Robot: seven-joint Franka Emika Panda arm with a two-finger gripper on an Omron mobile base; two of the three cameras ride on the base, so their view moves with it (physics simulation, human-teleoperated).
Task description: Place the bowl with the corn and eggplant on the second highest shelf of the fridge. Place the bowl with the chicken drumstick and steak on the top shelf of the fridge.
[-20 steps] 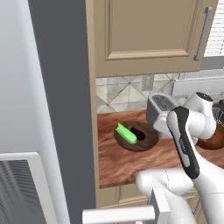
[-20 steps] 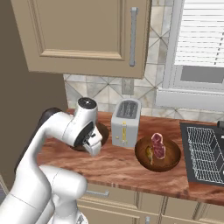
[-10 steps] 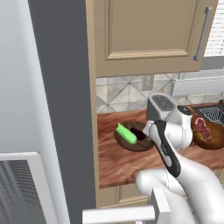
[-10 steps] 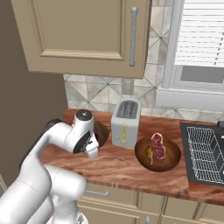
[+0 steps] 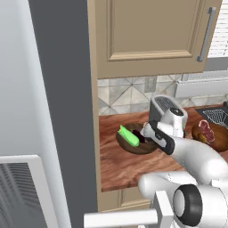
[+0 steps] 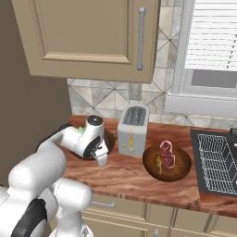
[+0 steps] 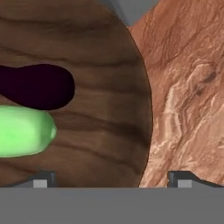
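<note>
Having swung in from the toaster [image 5: 165, 107] side, now poised low over the near rim of the bowl with the corn and eggplant [image 5: 147, 148], left of that toaster; gripper [image 7: 111, 177] spread wide, straddling the rim, nothing pinched yet. Likely about to clamp. Counted: two bowls, one toaster, one corn [image 7: 24, 131], one eggplant [image 7: 37, 86].
</note>
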